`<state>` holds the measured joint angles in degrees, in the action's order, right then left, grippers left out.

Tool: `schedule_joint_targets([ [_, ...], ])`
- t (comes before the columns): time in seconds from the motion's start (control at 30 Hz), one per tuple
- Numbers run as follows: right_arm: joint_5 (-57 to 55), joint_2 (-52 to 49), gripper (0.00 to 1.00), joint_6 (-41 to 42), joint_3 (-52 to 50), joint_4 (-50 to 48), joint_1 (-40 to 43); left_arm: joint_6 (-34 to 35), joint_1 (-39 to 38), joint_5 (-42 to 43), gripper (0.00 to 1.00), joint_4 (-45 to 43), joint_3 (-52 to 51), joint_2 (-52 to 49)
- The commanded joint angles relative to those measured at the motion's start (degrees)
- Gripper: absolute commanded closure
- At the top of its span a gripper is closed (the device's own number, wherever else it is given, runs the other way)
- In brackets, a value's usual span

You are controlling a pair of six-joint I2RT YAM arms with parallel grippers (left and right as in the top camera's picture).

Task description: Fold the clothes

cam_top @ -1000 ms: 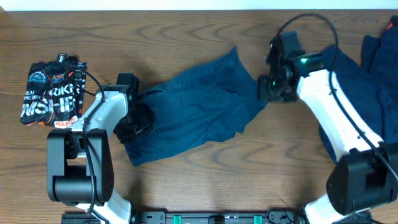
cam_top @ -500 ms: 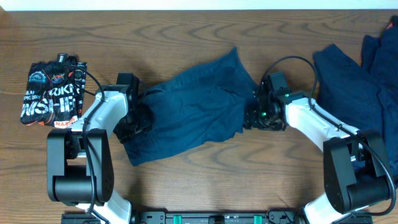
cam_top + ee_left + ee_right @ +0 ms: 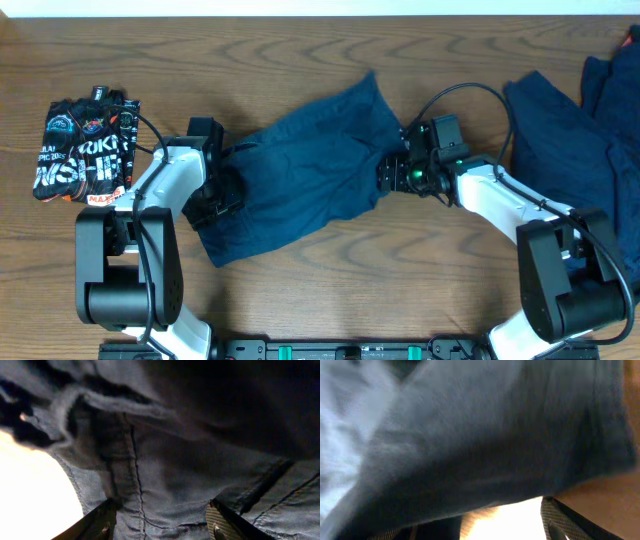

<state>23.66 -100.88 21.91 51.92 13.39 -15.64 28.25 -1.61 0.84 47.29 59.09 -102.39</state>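
Lettering on the folded printed garment (image 3: 85, 150) far left is white, but I cannot read it whole. Navy shorts (image 3: 310, 165) lie mid-tabletop (image 3: 330, 290). My right pincer (image 3: 386, 176) has slid left onto their right edge, fingers spread; the left pincer (image 3: 222, 196), likewise spread, presses their left end.

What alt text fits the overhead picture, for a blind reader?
Two robot arms reach onto a navy garment spread on a wooden table, left gripper at its left end, right gripper at its right edge. A folded printed garment lies far left; more navy cloth far right.
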Motion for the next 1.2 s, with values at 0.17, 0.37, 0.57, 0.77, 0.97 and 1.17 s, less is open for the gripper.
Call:
schedule_joint_targets([
  [0.17, 9.4, -0.5, 0.34, 0.3, -0.1, -3.8, 0.7, -0.6, 0.4, -2.0, 0.41, 0.0, 0.3, -1.1],
  [0.37, 10.3, -0.5, 0.48, 0.3, -0.1, -3.7, -1.7, -0.6, 0.4, -2.0, 0.41, 0.0, 0.3, -1.1],
  [0.57, 10.2, -0.5, 0.7, 0.3, -0.3, -2.4, -4.4, -0.6, 0.4, -2.0, 0.41, 0.0, 0.3, -1.1],
  [0.77, 8.3, -0.5, 0.99, 0.4, -0.3, -1.2, -4.6, -0.6, 0.4, -2.0, 0.41, 0.0, 0.3, -1.1],
  [0.97, -10.5, -0.5, 0.99, 3.0, -0.3, 3.8, -3.3, -0.6, 0.4, -2.0, 0.73, 0.2, 0.3, -1.1],
  [1.17, -31.5, 0.7, 0.99, 12.8, 0.9, 13.7, 4.4, -0.5, 0.4, -3.1, 0.94, -0.8, -0.9, -1.1],
])
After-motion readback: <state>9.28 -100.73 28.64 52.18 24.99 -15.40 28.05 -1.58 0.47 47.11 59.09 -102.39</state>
